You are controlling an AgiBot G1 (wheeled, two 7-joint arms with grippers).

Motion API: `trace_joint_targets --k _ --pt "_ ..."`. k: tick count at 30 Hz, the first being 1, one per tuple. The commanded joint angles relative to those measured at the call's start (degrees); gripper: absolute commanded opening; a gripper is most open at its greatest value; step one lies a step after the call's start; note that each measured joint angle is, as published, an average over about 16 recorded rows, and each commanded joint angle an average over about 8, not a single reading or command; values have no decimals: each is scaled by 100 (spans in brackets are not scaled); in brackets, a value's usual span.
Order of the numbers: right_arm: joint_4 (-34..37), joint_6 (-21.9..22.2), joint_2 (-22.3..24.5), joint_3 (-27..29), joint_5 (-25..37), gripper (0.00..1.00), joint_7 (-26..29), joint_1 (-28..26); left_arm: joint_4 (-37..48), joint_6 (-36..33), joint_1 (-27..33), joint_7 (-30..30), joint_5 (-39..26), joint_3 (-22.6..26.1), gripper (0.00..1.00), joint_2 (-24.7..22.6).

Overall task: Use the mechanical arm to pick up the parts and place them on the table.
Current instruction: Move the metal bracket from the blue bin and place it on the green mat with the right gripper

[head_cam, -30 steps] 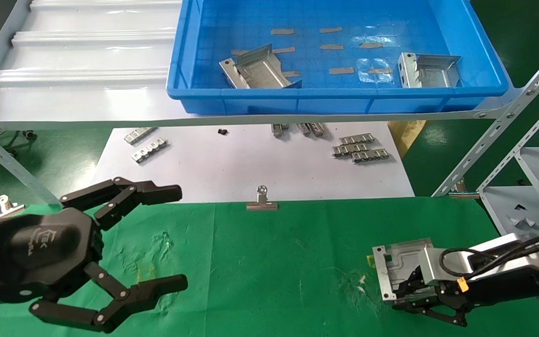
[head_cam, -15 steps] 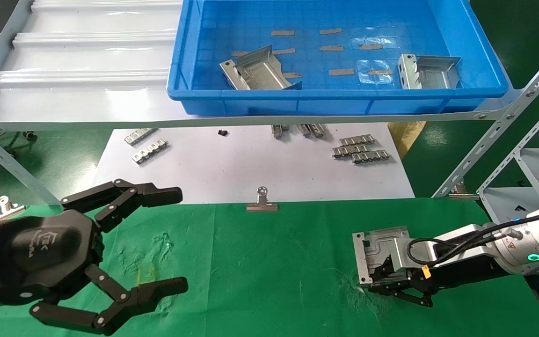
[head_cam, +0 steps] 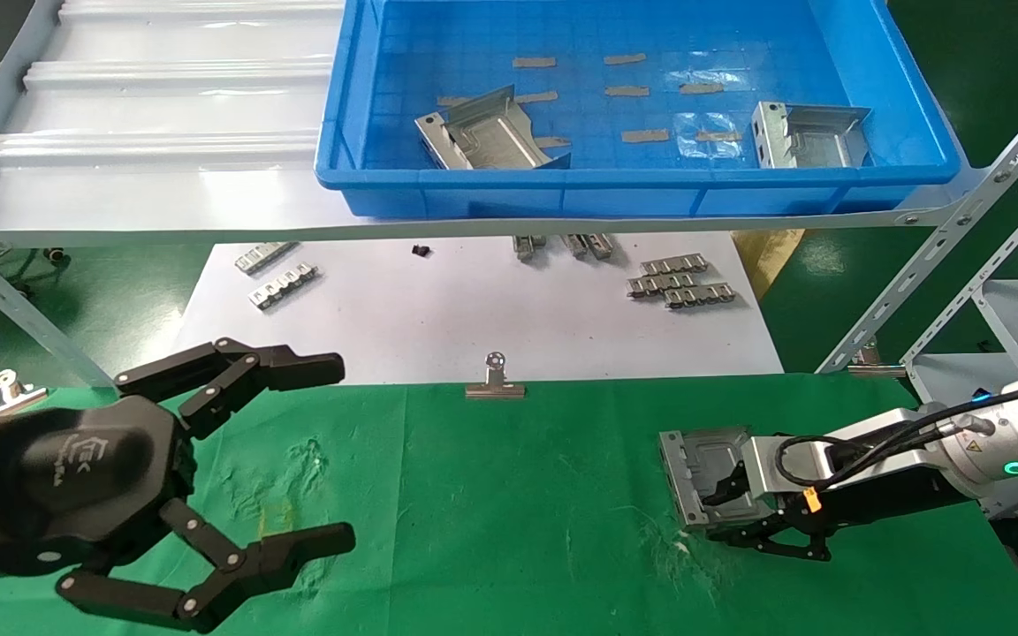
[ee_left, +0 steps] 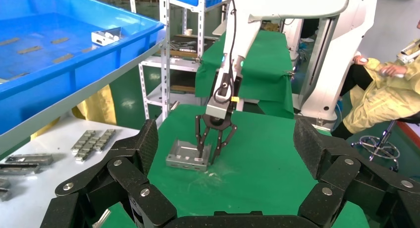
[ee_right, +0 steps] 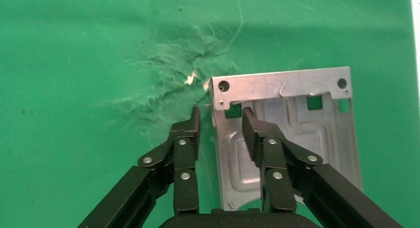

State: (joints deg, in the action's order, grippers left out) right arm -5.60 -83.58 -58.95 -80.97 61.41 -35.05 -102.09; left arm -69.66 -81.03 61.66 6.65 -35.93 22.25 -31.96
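Note:
A silvery bracket [head_cam: 702, 461] lies flat on the green table [head_cam: 518, 503] at the right. My right gripper [head_cam: 725, 514] stands low over its near edge, open, one finger inside the tray and the others outside its flange, none pressing it. In the right wrist view the gripper [ee_right: 220, 121] straddles the flange of the bracket [ee_right: 297, 139] with gaps on both sides. Two more brackets [head_cam: 491, 134] [head_cam: 808, 134] lie in the blue bin [head_cam: 633, 190]. My left gripper [head_cam: 337, 449] hovers open and empty at the front left. The left wrist view shows the bracket [ee_left: 184, 156] under the right gripper [ee_left: 208, 156].
A white sheet [head_cam: 474, 309] behind the cloth carries several ridged metal strips [head_cam: 677, 283]. A silver binder clip [head_cam: 494, 380] sits on the cloth's far edge. Shelf rails [head_cam: 942, 238] stand at the right. A seated person [ee_left: 381, 89] is beyond the table.
My right gripper carried the bracket leftward and down onto the cloth, and its fingers have opened off the flange. The left gripper has not moved.

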Motion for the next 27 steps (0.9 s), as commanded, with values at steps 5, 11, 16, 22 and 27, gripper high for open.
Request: trace_joint_targets --k 5,11,16,22,27 --pt "155 -265 19 41 -59 100 10 -201 0 0 0 0 0 0 100 0" --pt "198 -711 227 457 -703 100 396 -303 0 0 0 0 0 0 100 0" --pt "123 -833 389 778 -1220 100 758 -236 1 1 -1 0 1 0 100 0" --pt "105 -840 407 810 -1277 100 752 -215 1 1 -1 0 1 0 100 1" --pt "44 -822 402 823 -1207 100 747 -178 1 1 -1 0 1 0 100 1"
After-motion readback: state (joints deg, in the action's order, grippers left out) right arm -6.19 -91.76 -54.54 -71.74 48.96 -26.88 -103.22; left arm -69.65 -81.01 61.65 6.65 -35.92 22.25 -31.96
